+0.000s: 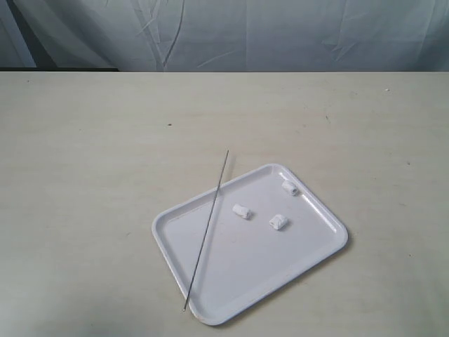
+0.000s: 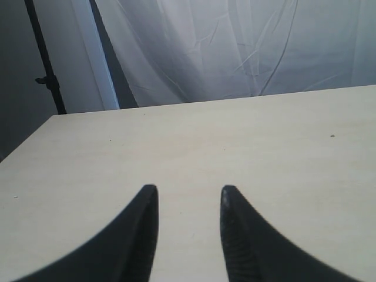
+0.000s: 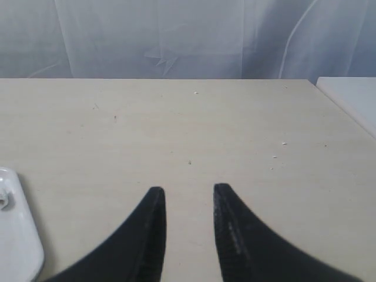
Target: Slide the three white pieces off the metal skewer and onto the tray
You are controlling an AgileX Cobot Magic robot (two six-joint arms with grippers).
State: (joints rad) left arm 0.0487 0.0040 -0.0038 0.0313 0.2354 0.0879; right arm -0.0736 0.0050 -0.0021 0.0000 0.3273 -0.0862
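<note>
The white tray (image 1: 210, 270) lies on the table in the exterior view, turned at an angle. Three white pieces rest loose on it: one (image 1: 242, 210) near the middle, one (image 1: 278, 222) to its right, one (image 1: 289, 187) by the far corner. The thin metal skewer (image 1: 208, 226) lies bare across the tray's left part, its far tip on the table past the rim. Neither arm shows in the exterior view. My left gripper (image 2: 188, 194) is open over bare table. My right gripper (image 3: 188, 194) is open too, with a tray corner (image 3: 17, 247) and part of one white piece (image 3: 3, 201) at the frame edge.
The pale table (image 1: 84, 154) runs back to a wrinkled white curtain (image 1: 280, 35). A dark stand pole (image 2: 44, 59) rises beyond the table's corner in the left wrist view. A white surface (image 3: 352, 97) adjoins the table in the right wrist view.
</note>
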